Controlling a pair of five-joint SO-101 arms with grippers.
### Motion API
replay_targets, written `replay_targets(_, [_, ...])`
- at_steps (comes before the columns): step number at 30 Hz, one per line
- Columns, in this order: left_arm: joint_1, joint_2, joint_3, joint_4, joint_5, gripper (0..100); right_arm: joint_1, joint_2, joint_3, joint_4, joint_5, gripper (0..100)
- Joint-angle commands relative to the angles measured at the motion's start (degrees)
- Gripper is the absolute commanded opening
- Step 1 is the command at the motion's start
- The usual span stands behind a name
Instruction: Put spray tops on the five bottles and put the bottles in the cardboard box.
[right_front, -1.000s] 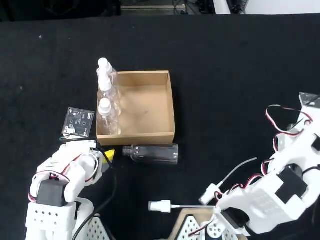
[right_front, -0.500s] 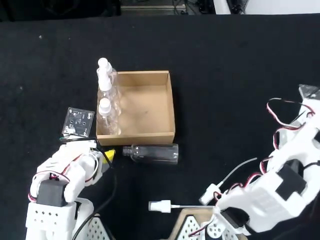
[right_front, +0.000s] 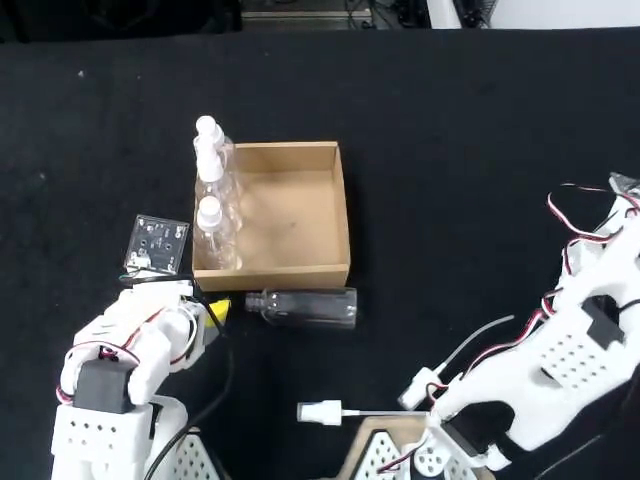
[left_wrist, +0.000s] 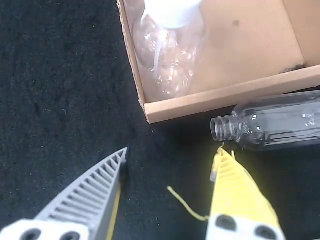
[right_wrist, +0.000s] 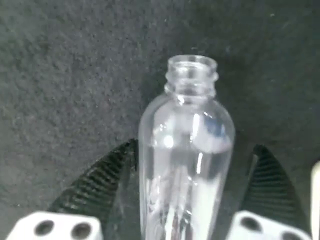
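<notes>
Right tool (right_wrist: 195, 147) is open around a bottle (right_wrist: 185, 190): clear, no top, black fingers (right_wrist: 100, 185) on both sides, open neck pointing away from the wrist over the black desk (right_front: 480, 150). Right arm sits at the near right edge of the desk.

Left tool (left_wrist: 172, 152) is open with nothing in it, grey and yellow fingers spread wide, low over the desk at near left. The yellow tip is just beside the mouth of the lying bottle (left_wrist: 280, 122).

A spray top (right_front: 320, 411) lies at the near edge between the arms, its thin tube pointing toward the right arm. A second spray top (right_front: 420, 385) lies just beside the right arm, tube curving away.

The lying bottle is clear and uncapped, on its side, parallel to the near wall of the cardboard box (right_front: 342, 215) and just outside it.

A small square board (right_front: 157, 245) is mounted on the left arm, left of the box.

In the box, three topped bottles stand in a row along the left wall: nearest one (right_front: 215, 235) in the near-left corner, middle one (right_front: 212, 180), far one (right_front: 208, 130) at the far-left corner.
</notes>
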Motion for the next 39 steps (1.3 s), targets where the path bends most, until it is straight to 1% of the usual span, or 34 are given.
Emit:
replay_targets(1, [0.5, -0.5, -1.2, -0.4, -0.4, 24, -3.6, 1.1, -3.5, 1.0, 2.9, 18.8])
replay_targets(3, [0.5, -0.5, -1.2, -0.4, -0.4, 24, -4.4, 1.5, -4.0, 1.1, 4.8, 11.9])
replay_targets(6, [0.5, -0.5, -1.2, -0.4, -0.4, 24, -4.4, -0.9, -5.8, 0.7, 8.0, 6.2])
replay_targets(8, [0.5, -0.5, -1.2, -0.4, -0.4, 24, -4.5, -2.9, -6.3, 0.7, 14.2, 4.2])
replay_targets(12, [0.5, -0.5, -1.2, -0.4, -0.4, 24, -4.0, -5.3, -5.1, 1.1, 32.5, 3.8])
replay_targets(13, [0.5, -0.5, -1.2, -0.4, -0.4, 24, -3.8, -5.9, -4.1, 1.1, 35.9, 3.8])
replay_targets(15, [0.5, -0.5, -1.2, -0.4, -0.4, 24, -3.2, -8.0, -2.3, 2.6, 38.5, 3.8])
replay_targets(20, [0.5, -0.5, -1.2, -0.4, -0.4, 24, -3.9, -17.7, 4.3, 7.6, 37.5, 3.5])
replay_targets(23, [1.0, -0.4, -1.5, -0.4, -0.1, 24, -4.7, -24.7, 10.2, 7.6, 31.0, 3.4])
replay_targets(25, [1.1, -0.4, -2.1, 0.4, -0.1, 24, -5.3, -29.3, 13.0, 7.6, 27.7, 1.2])
replay_targets(31, [2.2, 0.1, -5.8, 0.7, -0.7, 24, -6.0, -43.6, 21.7, 3.8, 22.2, 1.0])
replay_targets(36, [8.9, 0.8, -10.3, 5.4, -8.7, 24, -5.5, -51.1, 29.1, -3.0, 16.7, 1.0])
replay_targets(39, [12.8, 4.4, -14.7, 9.2, -12.2, 24, -5.7, -52.4, 31.0, -5.6, 13.5, 1.1])
